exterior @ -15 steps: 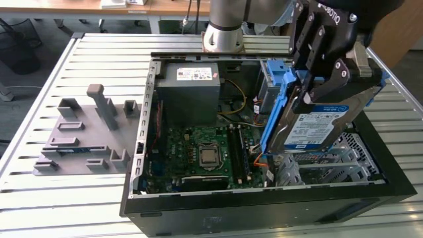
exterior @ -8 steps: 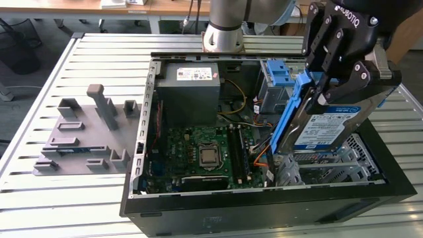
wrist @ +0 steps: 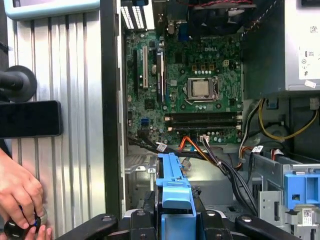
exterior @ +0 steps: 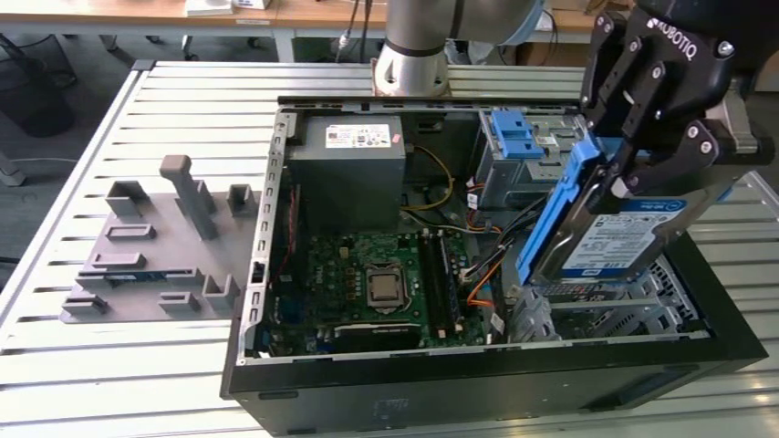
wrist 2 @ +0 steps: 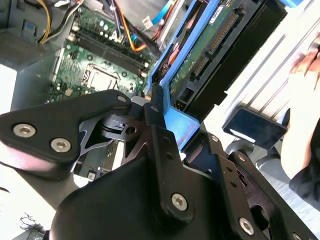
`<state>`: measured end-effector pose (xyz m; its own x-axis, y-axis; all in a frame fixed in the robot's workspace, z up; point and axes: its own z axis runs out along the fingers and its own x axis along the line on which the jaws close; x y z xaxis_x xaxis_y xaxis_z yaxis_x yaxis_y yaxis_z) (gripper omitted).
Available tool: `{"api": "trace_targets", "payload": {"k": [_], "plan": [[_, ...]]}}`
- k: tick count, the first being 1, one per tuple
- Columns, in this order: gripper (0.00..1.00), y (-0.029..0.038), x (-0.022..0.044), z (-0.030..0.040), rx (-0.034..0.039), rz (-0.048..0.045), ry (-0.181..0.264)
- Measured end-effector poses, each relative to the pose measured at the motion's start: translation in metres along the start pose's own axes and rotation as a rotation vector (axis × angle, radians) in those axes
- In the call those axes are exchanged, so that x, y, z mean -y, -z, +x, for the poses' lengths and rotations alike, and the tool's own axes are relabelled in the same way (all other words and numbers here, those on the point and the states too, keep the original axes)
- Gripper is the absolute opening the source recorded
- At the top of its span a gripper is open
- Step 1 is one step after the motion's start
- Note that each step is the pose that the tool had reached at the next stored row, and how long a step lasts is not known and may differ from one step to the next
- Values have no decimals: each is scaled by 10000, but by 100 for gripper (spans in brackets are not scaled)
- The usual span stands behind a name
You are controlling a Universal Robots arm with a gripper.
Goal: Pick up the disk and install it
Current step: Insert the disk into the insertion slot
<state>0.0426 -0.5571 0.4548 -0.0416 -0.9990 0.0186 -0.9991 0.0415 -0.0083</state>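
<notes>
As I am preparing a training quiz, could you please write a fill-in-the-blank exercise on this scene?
The hand is ____ on the disk. The disk's carrier frame is coloured ____. The motherboard inside the computer case is coloured ____. The grey fixture sits at the exterior view's ____ of the case.
Missing words: shut; blue; green; left.
</notes>
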Motion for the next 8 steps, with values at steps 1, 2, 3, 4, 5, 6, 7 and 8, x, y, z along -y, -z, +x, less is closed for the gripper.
{"api": "trace_targets", "payload": {"k": [1,2,3,4,5,6,7,8], "plan": [[37,-5,19,-1,-1,-1,-1],[37,-8,28,-2,-3,-1,-1],[37,-11,34,-1,-3,-1,-1],[37,-14,38,1,0,-1,-1],[37,-16,40,6,0,-1,-1],[37,-19,42,17,0,-1,-1],[37,-22,44,32,-1,-1,-1],[37,-25,45,49,0,-1,-1]]}}
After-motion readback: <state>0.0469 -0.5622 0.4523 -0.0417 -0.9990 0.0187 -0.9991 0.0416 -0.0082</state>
